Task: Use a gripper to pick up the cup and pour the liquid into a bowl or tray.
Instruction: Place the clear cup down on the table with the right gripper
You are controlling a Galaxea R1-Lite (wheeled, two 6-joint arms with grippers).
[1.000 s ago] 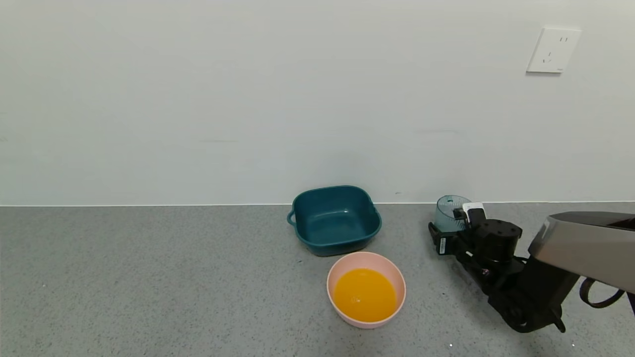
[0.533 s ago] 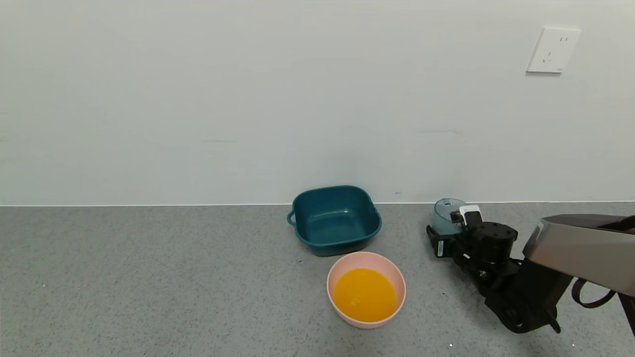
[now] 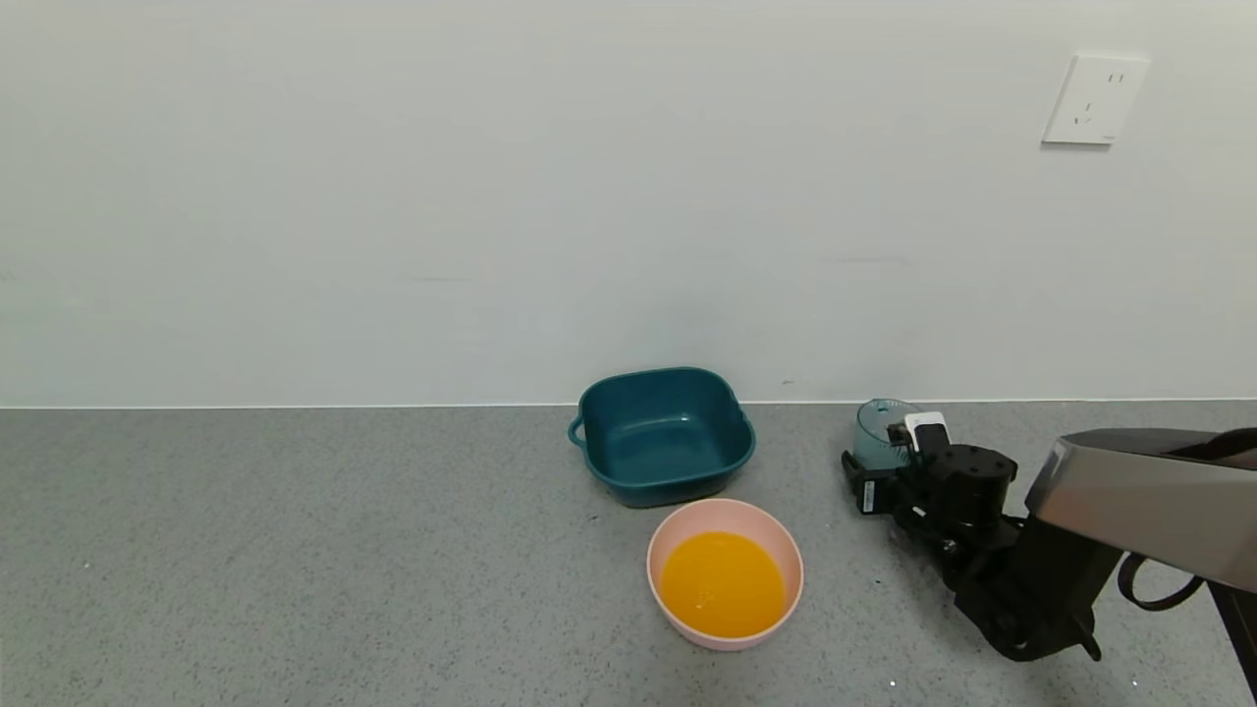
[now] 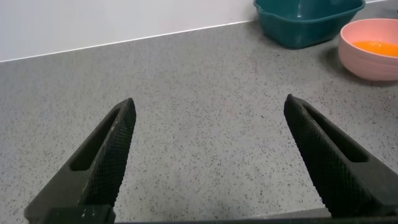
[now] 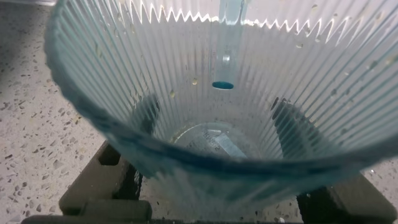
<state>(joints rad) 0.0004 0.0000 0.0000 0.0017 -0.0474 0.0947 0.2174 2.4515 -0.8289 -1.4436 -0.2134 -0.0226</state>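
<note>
My right gripper (image 3: 877,455) is shut on the cup (image 3: 873,423), a translucent blue-green ribbed tumbler held upright at the right of the counter, near the wall. In the right wrist view the cup (image 5: 186,56) looks empty, and my fingers (image 5: 147,112) show through its wall on both sides. The orange liquid (image 3: 722,584) lies in the pale pink bowl (image 3: 725,508), front and left of the cup. My left gripper (image 4: 208,109) is open and empty over bare counter; the bowl (image 4: 373,62) shows far off in its view.
A dark teal square basin (image 3: 678,486) with small handles stands empty behind the pink bowl, by the wall. The counter (image 3: 295,550) is grey speckled stone. A white wall socket (image 3: 1095,98) is up at the right.
My right gripper has moved the cup a little down. The bowl, the basin and the liquid have not moved.
</note>
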